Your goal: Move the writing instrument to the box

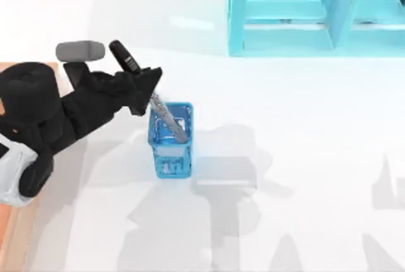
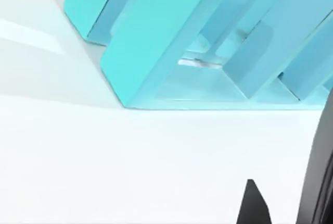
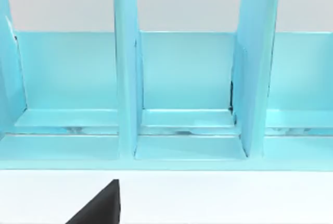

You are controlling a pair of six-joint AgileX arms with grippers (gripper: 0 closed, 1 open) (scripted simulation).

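One arm is at work: the left gripper (image 1: 144,88) is closed around the writing instrument (image 1: 149,92), gripping it about midway along, just above the blue mesh cup (image 1: 171,139). The pen leans, its black cap up and toward the top view's left, while the grey barrel's lower end is inside the cup's mouth, so it seems only partly lifted out. The box (image 1: 16,234) lies at the table's left edge, largely hidden beneath the arm, with its orange-brown floor and tan wall peeking out. By this reading the grasp is done; clearing the cup, carrying the pen leftward over the tray and releasing it remain. The right arm is parked, its wrist camera facing the light-blue shelf unit (image 3: 182,88); whether its fingers are spread cannot be told.
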